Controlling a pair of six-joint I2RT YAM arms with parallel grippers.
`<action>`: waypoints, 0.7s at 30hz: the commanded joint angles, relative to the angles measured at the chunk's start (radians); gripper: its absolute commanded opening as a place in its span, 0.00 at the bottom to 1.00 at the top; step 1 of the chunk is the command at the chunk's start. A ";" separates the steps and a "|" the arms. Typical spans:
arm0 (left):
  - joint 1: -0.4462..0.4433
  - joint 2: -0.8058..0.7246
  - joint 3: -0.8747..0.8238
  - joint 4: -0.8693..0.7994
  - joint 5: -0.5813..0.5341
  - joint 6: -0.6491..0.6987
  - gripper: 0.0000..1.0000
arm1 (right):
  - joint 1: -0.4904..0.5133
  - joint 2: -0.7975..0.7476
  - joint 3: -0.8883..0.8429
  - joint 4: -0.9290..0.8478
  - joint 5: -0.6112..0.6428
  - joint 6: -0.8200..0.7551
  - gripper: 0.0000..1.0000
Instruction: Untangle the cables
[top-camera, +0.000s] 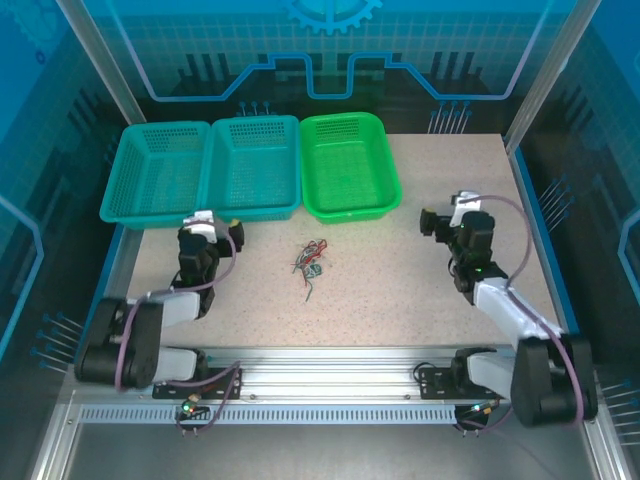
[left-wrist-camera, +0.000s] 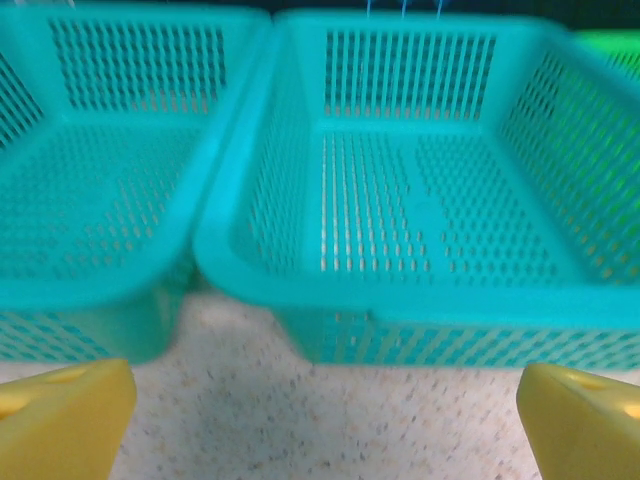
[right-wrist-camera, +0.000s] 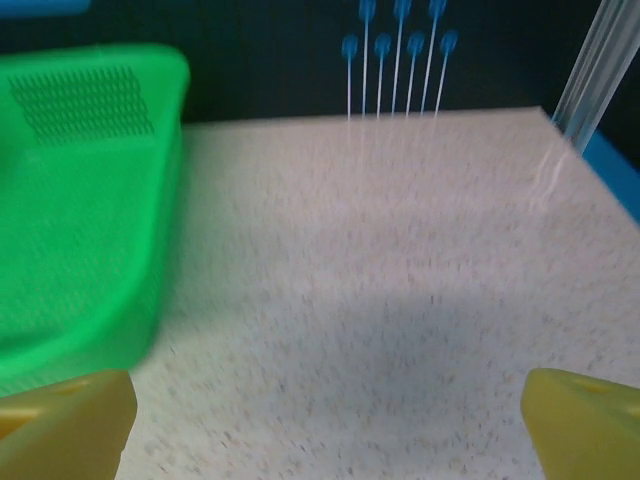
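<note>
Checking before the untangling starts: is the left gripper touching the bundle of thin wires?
Apart. The top view shows the left gripper open by the baskets, with a stretch of bare table between it and the wire bundle.

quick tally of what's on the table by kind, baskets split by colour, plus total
Teal baskets: 2
Green basket: 1
Cable bundle: 1
Total: 4

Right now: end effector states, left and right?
Left end effector: open, holding nothing.
Right end effector: open, holding nothing.
</note>
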 joint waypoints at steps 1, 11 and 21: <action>-0.034 -0.220 0.018 -0.168 -0.089 -0.080 0.99 | 0.004 -0.097 0.120 -0.346 -0.038 0.178 1.00; -0.345 -0.376 0.287 -0.932 0.298 -0.570 0.82 | 0.401 0.063 0.395 -0.635 -0.323 0.276 1.00; -0.483 0.040 0.419 -0.969 0.302 -0.690 0.46 | 0.567 0.335 0.460 -0.592 -0.323 0.370 1.00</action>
